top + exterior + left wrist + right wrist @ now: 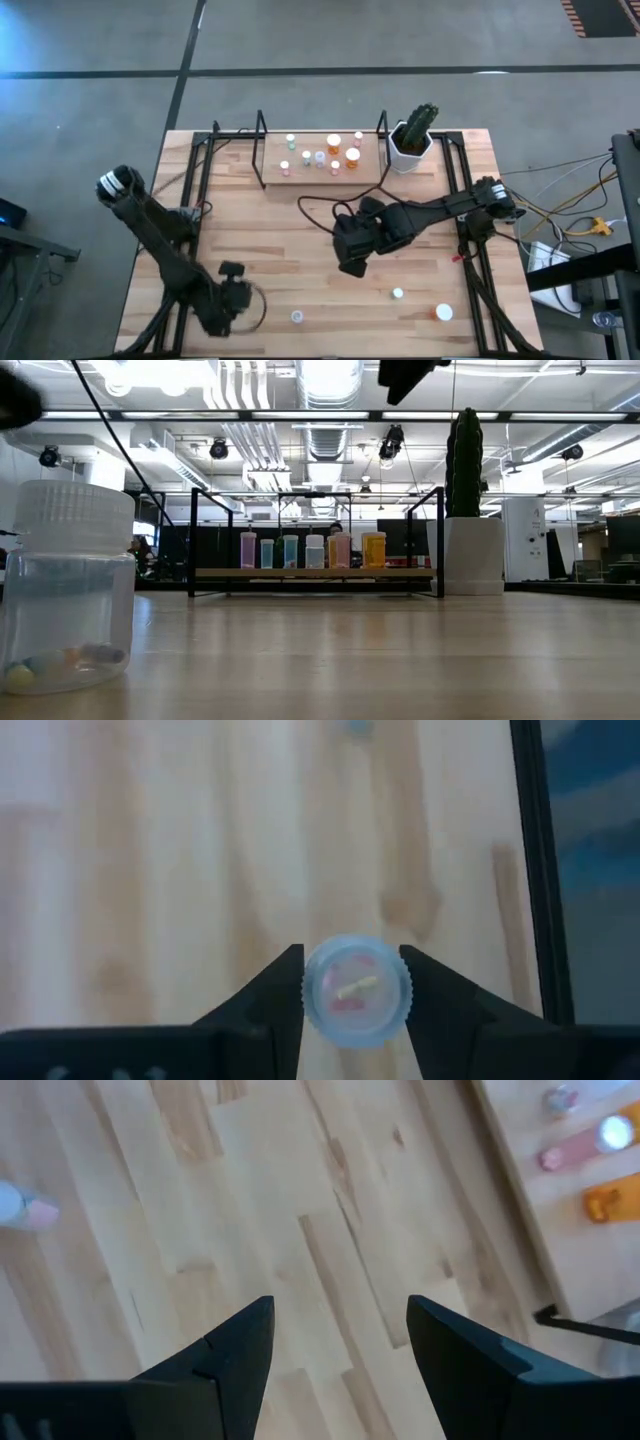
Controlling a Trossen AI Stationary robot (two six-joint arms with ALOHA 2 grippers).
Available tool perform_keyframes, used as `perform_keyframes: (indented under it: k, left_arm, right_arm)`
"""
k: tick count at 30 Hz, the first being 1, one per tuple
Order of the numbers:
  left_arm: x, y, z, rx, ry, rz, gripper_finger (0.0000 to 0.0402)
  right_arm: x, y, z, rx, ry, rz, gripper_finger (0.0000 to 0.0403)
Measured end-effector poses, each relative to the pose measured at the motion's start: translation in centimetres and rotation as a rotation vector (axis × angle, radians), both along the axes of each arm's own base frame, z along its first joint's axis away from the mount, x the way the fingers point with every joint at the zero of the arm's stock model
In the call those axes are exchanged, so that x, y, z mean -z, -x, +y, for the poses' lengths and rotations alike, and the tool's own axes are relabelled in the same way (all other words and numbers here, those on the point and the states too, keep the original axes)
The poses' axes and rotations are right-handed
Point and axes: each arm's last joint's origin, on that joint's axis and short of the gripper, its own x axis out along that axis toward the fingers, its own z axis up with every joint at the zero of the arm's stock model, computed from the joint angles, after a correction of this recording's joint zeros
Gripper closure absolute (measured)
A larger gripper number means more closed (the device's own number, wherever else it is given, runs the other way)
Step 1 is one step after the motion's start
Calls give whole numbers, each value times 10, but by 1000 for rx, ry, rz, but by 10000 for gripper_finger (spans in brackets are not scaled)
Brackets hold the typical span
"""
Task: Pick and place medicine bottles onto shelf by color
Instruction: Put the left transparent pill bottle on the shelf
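Note:
The shelf stands at the table's far middle with several white-capped medicine bottles upright on its board. Three more bottles stand loose near the near edge: a clear one, a small one and an orange one. My left gripper hovers over the near-left part of the table, shut on a small clear bottle that the high view hides. My right gripper hangs open over the table's middle, with only bare wood between its fingers. My left gripper pinches the small clear bottle by its round side wall, one finger on each side. The fingers point down from above, and the bottle's round end faces the wrist camera. The bottle appears raised off the blurred tabletop below it.
A white pot with a green cactus stands just right of the shelf. Black frame rails run along the table's left and right sides. A pinkish bottle shows in the right wrist view. Bare planks lie between shelf and near edge.

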Motion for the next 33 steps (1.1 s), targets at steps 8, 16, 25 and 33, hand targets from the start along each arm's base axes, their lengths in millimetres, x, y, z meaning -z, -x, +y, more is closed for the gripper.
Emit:
perform_keyframes:
  k: [8,16,25,33]
  left_arm:
    - [-53,-37,104,-245,2,-167,284]
    - [-97,-67,237,-510,-122,-291,284]
    - [-104,-88,376,-772,-202,-194,284]
    - [-68,-103,418,-787,-193,0,284]
  right_arm:
    - [14,20,3,-6,112,34,184]
    - [34,48,-7,92,119,81,184]
    - [26,73,-18,228,87,-54,184]
    - [14,78,-22,302,109,-157,184]
